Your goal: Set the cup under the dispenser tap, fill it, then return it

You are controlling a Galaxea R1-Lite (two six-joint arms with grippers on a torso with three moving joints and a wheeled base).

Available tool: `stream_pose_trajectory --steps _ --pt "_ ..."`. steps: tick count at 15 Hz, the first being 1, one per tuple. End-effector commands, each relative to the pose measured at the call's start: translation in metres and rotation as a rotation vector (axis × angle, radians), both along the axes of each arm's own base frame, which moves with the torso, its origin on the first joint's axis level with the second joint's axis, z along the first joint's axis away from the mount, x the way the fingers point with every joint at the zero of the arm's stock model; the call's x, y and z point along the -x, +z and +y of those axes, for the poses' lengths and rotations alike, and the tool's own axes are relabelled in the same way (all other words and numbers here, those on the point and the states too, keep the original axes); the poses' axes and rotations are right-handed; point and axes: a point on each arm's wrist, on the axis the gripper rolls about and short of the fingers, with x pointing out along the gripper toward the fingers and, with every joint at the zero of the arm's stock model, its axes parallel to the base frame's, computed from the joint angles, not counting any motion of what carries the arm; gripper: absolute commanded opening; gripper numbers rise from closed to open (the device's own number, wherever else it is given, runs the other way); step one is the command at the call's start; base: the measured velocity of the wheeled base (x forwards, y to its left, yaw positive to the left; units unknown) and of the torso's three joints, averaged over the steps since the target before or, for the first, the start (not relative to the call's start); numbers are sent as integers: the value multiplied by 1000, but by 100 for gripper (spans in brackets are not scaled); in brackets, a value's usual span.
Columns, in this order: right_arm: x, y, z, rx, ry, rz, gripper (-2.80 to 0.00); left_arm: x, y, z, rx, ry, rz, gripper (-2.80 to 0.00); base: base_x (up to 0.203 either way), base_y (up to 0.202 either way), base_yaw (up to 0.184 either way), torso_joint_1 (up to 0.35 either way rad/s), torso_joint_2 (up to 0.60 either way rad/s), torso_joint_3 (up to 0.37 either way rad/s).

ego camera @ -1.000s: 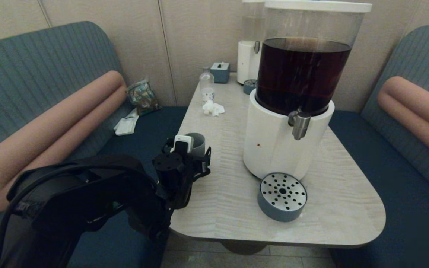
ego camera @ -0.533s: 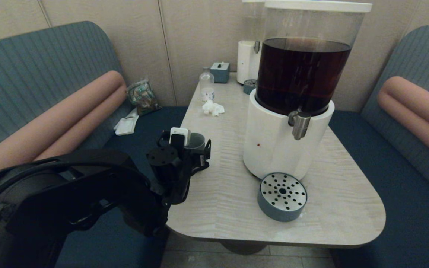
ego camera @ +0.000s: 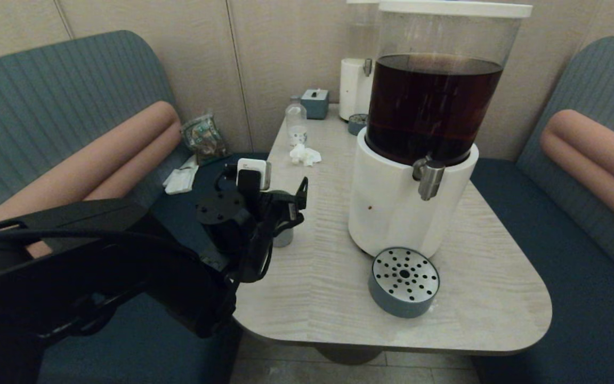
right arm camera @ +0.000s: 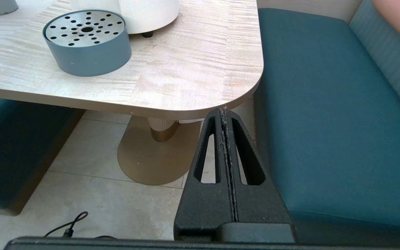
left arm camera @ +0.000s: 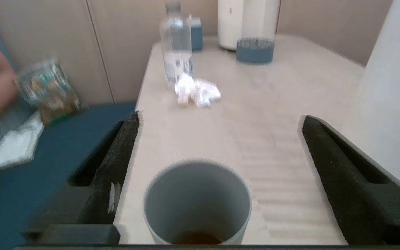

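Observation:
The grey-green cup (left arm camera: 196,205) stands on the table's left side with a little brown liquid at its bottom. My left gripper (left arm camera: 219,118) hovers over it, open. Its fingers (left arm camera: 123,146) are spread wide on either side and do not touch the cup. In the head view the left gripper (ego camera: 285,205) covers the cup (ego camera: 284,238) except for its base. The dispenser tap (ego camera: 428,178) juts from the white base of the big dispenser (ego camera: 392,213), well to the right of the cup. My right gripper (right arm camera: 224,114) is shut, parked below the table's near right corner.
A round blue-grey tray (ego camera: 404,281) with a perforated steel top sits under the tap. A bottle (ego camera: 296,121), crumpled tissue (ego camera: 305,154), a small box (ego camera: 315,102) and a smaller white dispenser (ego camera: 355,88) stand at the table's far end. Upholstered benches flank both sides.
My left arm has risen and tilted, so the open gripper went from beside the cup to above it. The cup has stayed in place on the table. The right arm has not moved.

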Motion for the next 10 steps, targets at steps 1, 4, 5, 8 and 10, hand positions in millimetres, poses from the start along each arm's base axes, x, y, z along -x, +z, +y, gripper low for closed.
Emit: stream_pose_trajectory --steps 1,4,5,8,10 --pt "0 0 0 0 0 -1 -280 15 32 6 24 1 -70 -280 0 0 0 0 0 0" --pt "0 0 0 0 -1 1 -280 41 79 19 30 20 -182 -280 0 0 0 0 0 0" --pt "0 0 0 0 0 1 -280 53 98 27 44 31 -224 -280 0 0 0 0 0 0" --pt "0 0 0 0 0 -1 -280 81 133 53 53 80 -276 -280 0 0 0 0 0 0" --pt "0 0 0 0 0 -1 -280 111 162 76 64 131 -343 -280 0 0 0 0 0 0"
